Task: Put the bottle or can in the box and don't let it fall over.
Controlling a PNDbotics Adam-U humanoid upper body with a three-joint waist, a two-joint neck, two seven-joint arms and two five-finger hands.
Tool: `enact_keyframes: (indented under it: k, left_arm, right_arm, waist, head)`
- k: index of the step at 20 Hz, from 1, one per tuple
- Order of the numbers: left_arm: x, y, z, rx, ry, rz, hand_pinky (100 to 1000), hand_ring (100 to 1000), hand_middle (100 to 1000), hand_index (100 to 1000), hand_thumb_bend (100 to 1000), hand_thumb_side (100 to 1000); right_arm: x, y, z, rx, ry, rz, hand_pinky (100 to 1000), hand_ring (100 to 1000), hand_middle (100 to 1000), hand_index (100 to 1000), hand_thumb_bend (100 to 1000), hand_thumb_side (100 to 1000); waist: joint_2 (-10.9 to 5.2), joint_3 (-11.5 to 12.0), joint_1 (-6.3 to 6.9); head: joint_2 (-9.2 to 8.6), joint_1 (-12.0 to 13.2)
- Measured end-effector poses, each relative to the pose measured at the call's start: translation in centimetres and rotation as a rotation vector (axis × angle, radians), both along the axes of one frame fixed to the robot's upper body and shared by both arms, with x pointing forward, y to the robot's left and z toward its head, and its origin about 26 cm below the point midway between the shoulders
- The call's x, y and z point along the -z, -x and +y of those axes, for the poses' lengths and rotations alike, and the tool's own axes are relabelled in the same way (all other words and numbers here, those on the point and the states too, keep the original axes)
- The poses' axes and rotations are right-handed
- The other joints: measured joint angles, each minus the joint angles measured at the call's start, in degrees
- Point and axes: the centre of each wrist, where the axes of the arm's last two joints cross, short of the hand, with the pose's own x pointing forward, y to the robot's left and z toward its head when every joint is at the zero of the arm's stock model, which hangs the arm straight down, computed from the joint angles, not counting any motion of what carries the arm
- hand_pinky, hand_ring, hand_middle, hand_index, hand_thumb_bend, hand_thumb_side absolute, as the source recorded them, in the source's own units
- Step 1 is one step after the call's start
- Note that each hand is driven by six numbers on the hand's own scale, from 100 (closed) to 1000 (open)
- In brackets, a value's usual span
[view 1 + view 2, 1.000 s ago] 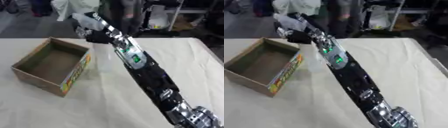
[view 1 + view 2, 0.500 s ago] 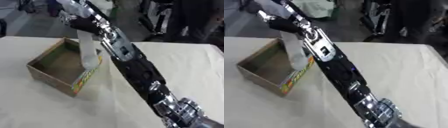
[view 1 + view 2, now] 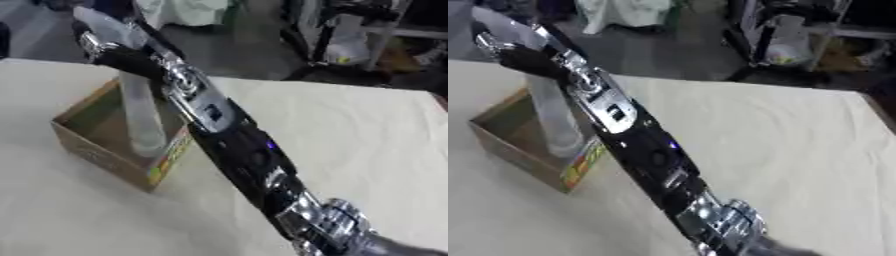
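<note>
A tall pale see-through bottle (image 3: 140, 112) hangs nearly upright over the open cardboard box (image 3: 94, 154), its base near the box's right wall with the colourful print. My right arm runs from the lower right up to the upper left. My right hand (image 3: 103, 41) is at the bottle's top, fingers curled round it. The arm hides the box's far right corner. My left hand shows in no view.
The box sits at the left of a cream-covered table (image 3: 359, 145). Past the table's far edge are a dark floor, a metal rack (image 3: 350, 30) with bags, and pale cloth (image 3: 188, 10).
My right hand swung left from beyond the box's far right corner, carrying the bottle over the box. The whole picture has also shifted.
</note>
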Motion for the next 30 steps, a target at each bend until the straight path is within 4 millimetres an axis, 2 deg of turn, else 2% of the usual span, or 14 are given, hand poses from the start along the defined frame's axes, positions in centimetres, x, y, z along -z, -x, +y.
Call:
enact_keyframes:
  k: [3, 4, 6, 7, 12, 16, 21, 25, 30]
  left_arm:
    - [-0.2, -0.1, 0.0, -0.001, -0.003, -0.005, 551, 1000, 924, 831, 445, 661]
    - [-0.2, -0.1, 0.0, -0.005, -0.003, -0.006, 551, 1000, 924, 831, 444, 662]
    - [-0.1, -0.1, 0.1, -0.012, -0.004, -0.005, 550, 1000, 925, 831, 444, 664]
    - [0.0, -0.1, 0.1, -0.014, -0.005, -0.001, 551, 1000, 925, 831, 445, 663]
    - [0.1, -0.1, 0.4, -0.028, -0.010, 0.003, 551, 1000, 925, 832, 446, 664]
    - [0.8, 0.3, 1.0, -0.058, -0.006, 0.022, 550, 1000, 925, 831, 445, 665]
    - [1.3, 0.7, 1.6, -0.092, -0.005, 0.037, 551, 1000, 925, 831, 444, 665]
    - [1.8, 1.0, 2.0, -0.112, -0.004, 0.050, 552, 1000, 924, 830, 445, 664]
    - [2.4, 1.5, 2.8, -0.148, -0.011, 0.069, 552, 1000, 925, 830, 445, 665]
  right_arm:
    - [1.6, 0.2, 0.9, -0.063, -0.002, 0.006, 731, 904, 818, 902, 100, 555]
    - [1.9, 0.3, 1.1, -0.088, 0.007, -0.005, 758, 953, 897, 969, 103, 575]
    - [2.3, 0.3, 1.1, -0.124, 0.031, -0.037, 783, 984, 951, 1000, 119, 581]
    - [2.4, 0.2, 1.1, -0.139, 0.044, -0.053, 828, 1000, 1000, 1000, 157, 600]
    - [3.0, 0.2, 1.2, -0.189, 0.145, -0.117, 882, 1000, 1000, 1000, 212, 649]
    - [2.9, 0.1, 0.8, -0.200, 0.252, -0.177, 882, 1000, 1000, 1000, 211, 658]
    - [3.2, 0.1, -0.2, -0.177, 0.268, -0.177, 870, 1000, 1000, 1000, 195, 663]
    - [3.5, 0.8, -2.0, -0.156, 0.220, -0.158, 861, 1000, 1000, 1000, 152, 638]
    - [4.4, 2.5, -6.0, -0.092, 0.104, -0.082, 825, 1000, 1000, 1000, 103, 603]
  waist:
    - [0.28, -0.26, -0.22]
    - [0.53, -0.98, -0.24]
    - [0.90, -1.64, -0.26]
    - [0.91, -1.59, -0.28]
    - [0.91, -1.99, -0.27]
    - [0.91, -4.88, 0.25]
    - [0.67, -7.55, 0.40]
    - [-1.07, -9.67, 0.44]
    - [-1.69, -14.36, 0.44]
  head:
    - [-0.31, -0.03]
    - [-0.50, -0.08]
    - [-1.12, -0.20]
    - [-1.36, -0.31]
    - [-1.97, -0.63]
    - [-2.02, -0.52]
    - [-1.85, 0.94]
    - [-0.73, 3.25]
    - [0.96, 7.78]
